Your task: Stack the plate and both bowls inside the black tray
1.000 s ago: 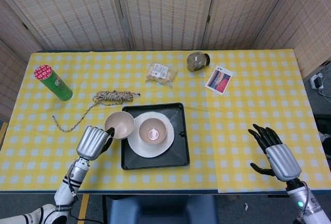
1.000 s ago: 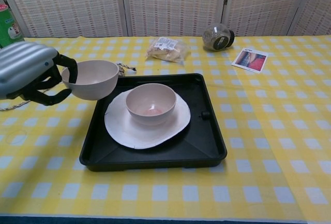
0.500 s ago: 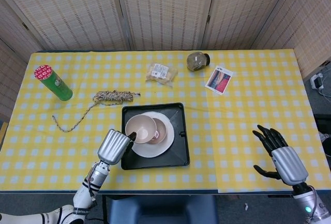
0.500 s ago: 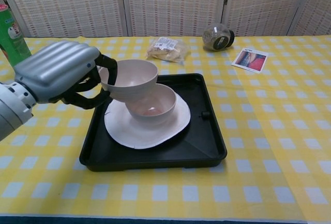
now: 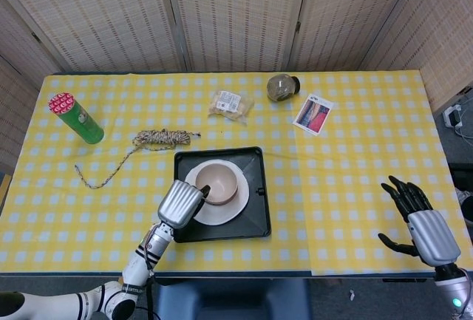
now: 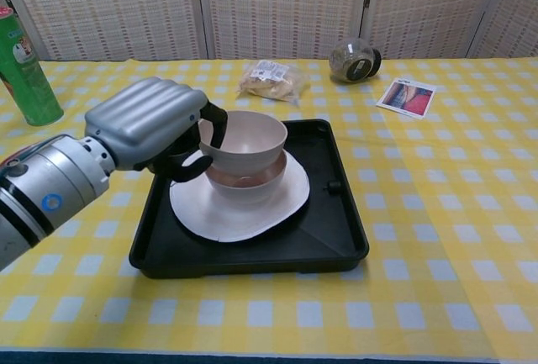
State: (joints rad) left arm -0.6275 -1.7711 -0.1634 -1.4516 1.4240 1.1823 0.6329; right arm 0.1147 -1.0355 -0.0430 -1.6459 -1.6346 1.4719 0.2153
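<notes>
A black tray (image 5: 255,216) (image 6: 336,238) lies at the table's front centre with a white plate (image 5: 214,211) (image 6: 244,213) in it. One pale bowl (image 6: 248,186) stands on the plate. My left hand (image 5: 181,203) (image 6: 151,124) grips the rim of the second pale bowl (image 5: 219,181) (image 6: 248,141), which is just above the first one. My right hand (image 5: 421,224) hovers over the table's front right with its fingers spread, holding nothing; the chest view does not show it.
A green can (image 5: 76,118) (image 6: 25,70) stands at the left. A coiled rope (image 5: 159,140) lies behind the tray. A snack packet (image 5: 230,105) (image 6: 271,79), a tipped jar (image 5: 281,87) (image 6: 353,60) and a card (image 5: 313,114) (image 6: 408,97) lie further back.
My left hand has carried the second bowl rightward from beside the tray and brought it over the bowl on the plate. My right hand has drawn back toward the front right corner.
</notes>
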